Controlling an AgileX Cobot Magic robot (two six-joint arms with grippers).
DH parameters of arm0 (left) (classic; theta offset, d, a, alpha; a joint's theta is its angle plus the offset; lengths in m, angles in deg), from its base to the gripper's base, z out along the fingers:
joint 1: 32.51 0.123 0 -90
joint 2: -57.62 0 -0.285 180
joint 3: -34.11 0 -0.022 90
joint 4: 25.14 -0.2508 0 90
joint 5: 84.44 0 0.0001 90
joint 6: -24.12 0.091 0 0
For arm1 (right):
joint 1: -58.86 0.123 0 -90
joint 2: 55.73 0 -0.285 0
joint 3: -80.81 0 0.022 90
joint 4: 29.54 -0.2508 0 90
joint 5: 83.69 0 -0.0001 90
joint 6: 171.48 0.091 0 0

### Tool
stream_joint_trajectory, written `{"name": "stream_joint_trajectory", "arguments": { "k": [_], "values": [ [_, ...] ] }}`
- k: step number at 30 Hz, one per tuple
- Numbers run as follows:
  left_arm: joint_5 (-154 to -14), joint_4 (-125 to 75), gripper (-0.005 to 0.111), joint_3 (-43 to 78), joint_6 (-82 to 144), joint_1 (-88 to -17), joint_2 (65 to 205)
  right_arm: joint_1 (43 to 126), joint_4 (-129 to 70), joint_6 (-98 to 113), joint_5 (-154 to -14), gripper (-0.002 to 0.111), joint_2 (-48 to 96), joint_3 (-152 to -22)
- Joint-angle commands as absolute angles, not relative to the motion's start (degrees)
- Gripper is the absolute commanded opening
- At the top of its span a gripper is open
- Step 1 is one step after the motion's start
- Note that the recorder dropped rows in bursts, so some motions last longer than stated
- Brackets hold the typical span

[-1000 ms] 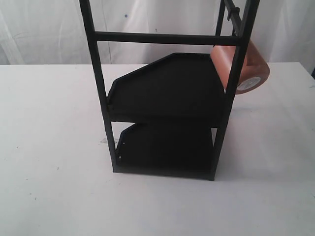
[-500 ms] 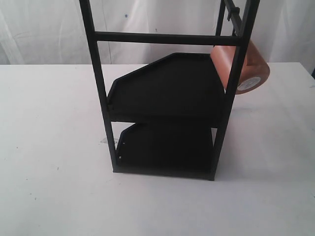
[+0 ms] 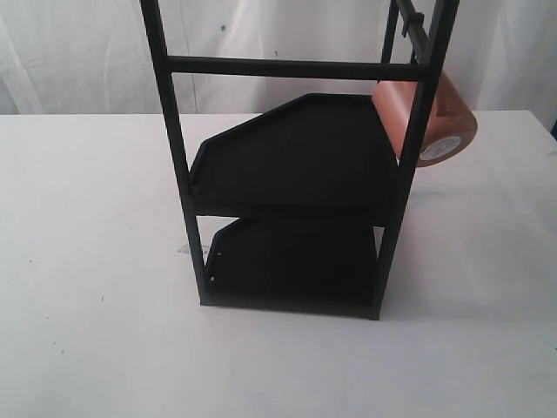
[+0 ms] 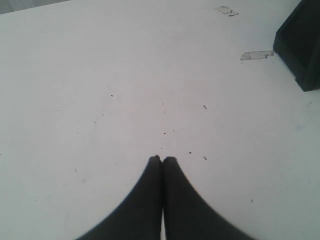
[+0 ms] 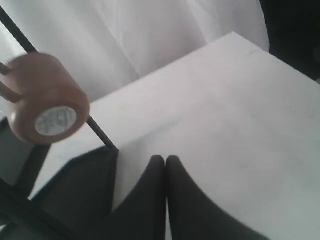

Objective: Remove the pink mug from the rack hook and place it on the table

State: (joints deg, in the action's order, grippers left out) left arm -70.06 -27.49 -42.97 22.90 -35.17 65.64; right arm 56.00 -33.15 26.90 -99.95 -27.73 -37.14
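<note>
The pink mug [image 3: 439, 122] hangs on its side from the rack hook [image 3: 412, 21] at the upper right of the tall black rack [image 3: 296, 187], its white base sticker facing outward. In the right wrist view the pink mug [image 5: 45, 97] hangs well away from my right gripper [image 5: 165, 159], which is shut and empty over the white table [image 5: 240, 110]. My left gripper [image 4: 162, 160] is shut and empty above the bare table [image 4: 125, 90]. Neither gripper shows in the exterior view.
The rack's two angular black tray shelves [image 3: 291, 157] sit one above the other. A corner of the rack's base [image 4: 300, 45] and bits of tape [image 4: 256, 55] show in the left wrist view. White curtain hangs behind the table [image 3: 87, 261].
</note>
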Motion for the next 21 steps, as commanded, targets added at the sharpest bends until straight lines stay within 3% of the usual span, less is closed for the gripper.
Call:
{"name": "stream_joint_trajectory", "arguments": {
  "k": [1,12,21],
  "values": [
    [-69.81,-26.83,0.001,-43.10,22.89,-34.96,65.41,56.21,-32.55,18.86,-101.42,0.000,-17.57,-40.97],
    [-69.81,-26.83,0.001,-43.10,22.89,-34.96,65.41,56.54,-34.96,6.87,-118.99,0.000,2.78,-54.13],
    [-69.81,-26.83,0.001,-43.10,22.89,-34.96,65.41,60.64,-38.39,-4.85,-126.96,0.000,8.37,-80.86]
  ]
}}
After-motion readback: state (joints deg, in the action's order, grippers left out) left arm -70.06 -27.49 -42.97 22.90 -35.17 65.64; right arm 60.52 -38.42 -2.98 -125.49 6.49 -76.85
